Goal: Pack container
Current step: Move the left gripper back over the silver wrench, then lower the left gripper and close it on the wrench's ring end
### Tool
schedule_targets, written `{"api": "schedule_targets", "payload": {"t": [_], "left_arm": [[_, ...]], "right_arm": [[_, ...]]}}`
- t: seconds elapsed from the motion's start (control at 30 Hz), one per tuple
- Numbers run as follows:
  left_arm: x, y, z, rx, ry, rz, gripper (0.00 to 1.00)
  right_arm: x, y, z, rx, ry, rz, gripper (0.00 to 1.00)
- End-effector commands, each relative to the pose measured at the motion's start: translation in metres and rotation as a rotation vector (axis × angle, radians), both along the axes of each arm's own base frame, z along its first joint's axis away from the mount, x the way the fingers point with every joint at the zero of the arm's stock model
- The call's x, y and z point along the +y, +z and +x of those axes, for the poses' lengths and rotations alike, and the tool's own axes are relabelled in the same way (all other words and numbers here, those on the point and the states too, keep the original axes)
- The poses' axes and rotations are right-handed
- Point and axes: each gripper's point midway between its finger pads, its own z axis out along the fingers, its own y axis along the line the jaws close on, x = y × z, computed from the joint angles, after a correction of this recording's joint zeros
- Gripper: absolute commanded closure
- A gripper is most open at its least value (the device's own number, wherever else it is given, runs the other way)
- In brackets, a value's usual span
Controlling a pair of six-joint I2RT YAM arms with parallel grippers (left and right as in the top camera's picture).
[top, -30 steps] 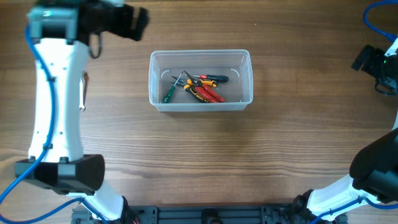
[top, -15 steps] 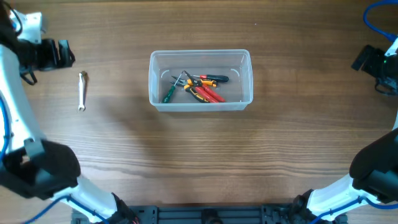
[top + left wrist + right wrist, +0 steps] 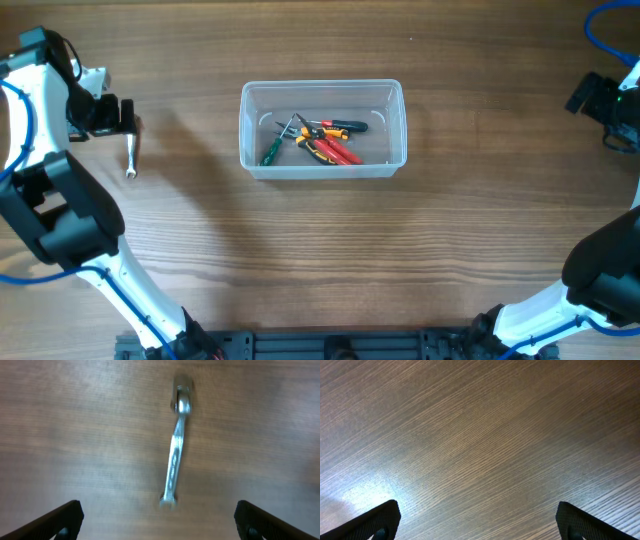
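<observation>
Two claws in view, both spread wide, neither holding anything.

Left claw sits at the far left of the wooden table, fingers pointing right in the overhead view. Left wrist view: the two dark fingers show, one in each lower corner, a wide gap between them.

Silver wrench lies flat on the table right at this claw. From overhead its upper end is tucked under the claw tips, and the rest runs down past them. In the left wrist view the wrench lies ahead of the fingertips, roughly centred in the gap, slightly tilted and touching neither finger. The shot is blurry, so I can't tell which type of end is which.

Container, a clear plastic bin, is well to the right of the left claw and apart from the wrench. It stands upright between the two claws, nearer the left one. Inside it, in a loose pile:
- green-handled screwdriver on the left
- red-handled pliers in the middle
- dark and orange-handled tool just above the pliers

Right claw is at the far right edge, well apart from the container. Right wrist view: fingers in the lower corners, wide apart, with only wood grain between them.
</observation>
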Motion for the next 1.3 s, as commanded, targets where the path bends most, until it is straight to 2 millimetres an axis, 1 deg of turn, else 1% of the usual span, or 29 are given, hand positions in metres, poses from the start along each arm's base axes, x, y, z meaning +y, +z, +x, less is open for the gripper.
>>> {"api": "schedule_targets", "payload": {"t": [0.0, 0.07, 0.2, 0.33, 0.43, 0.47, 0.6, 0.7, 0.83, 0.9, 1.0, 1.27], "left_arm": [[-0.006, -0.021, 0.009, 0.007, -0.047, -0.021, 0.00], [-0.004, -0.025, 0.012, 0.000, -0.053, -0.017, 0.00], [-0.005, -0.038, 0.014, 0.016, -0.120, -0.016, 0.00], [-0.004, -0.053, 0.014, 0.036, -0.120, -0.026, 0.00], [-0.002, -0.059, 0.021, 0.016, -0.116, -0.022, 0.00], [-0.001, -0.059, 0.026, -0.002, -0.118, -0.013, 0.00], [-0.003, -0.059, 0.035, -0.032, -0.127, -0.003, 0.01], [-0.013, -0.058, 0.045, -0.070, -0.147, -0.028, 0.02], [-0.023, -0.058, 0.052, -0.081, -0.172, -0.026, 0.03], [-0.027, -0.058, 0.053, -0.082, -0.180, -0.026, 0.04], [-0.029, -0.058, 0.051, -0.071, -0.181, -0.031, 0.08], [-0.026, -0.059, 0.044, -0.050, -0.170, -0.040, 0.08]], "right_arm": [[0.002, -0.001, 0.002, -0.006, -0.010, 0.014, 0.00], [0.002, -0.001, 0.002, -0.005, -0.010, 0.014, 0.00], [0.002, -0.001, 0.002, -0.006, -0.010, 0.014, 0.00], [0.002, -0.001, 0.002, -0.006, -0.010, 0.014, 0.00], [0.002, -0.001, 0.002, -0.005, -0.009, 0.014, 0.00], [0.002, -0.001, 0.002, -0.006, -0.010, 0.014, 0.00], [0.002, -0.001, 0.002, -0.006, -0.010, 0.014, 0.00], [0.002, -0.001, 0.002, -0.006, -0.010, 0.014, 0.00], [0.002, -0.001, 0.002, -0.006, -0.010, 0.014, 0.00], [0.002, -0.001, 0.002, -0.005, -0.009, 0.014, 0.00], [0.002, -0.001, 0.002, -0.005, -0.010, 0.014, 0.00], [0.002, -0.001, 0.002, -0.005, -0.010, 0.014, 0.00]]}}
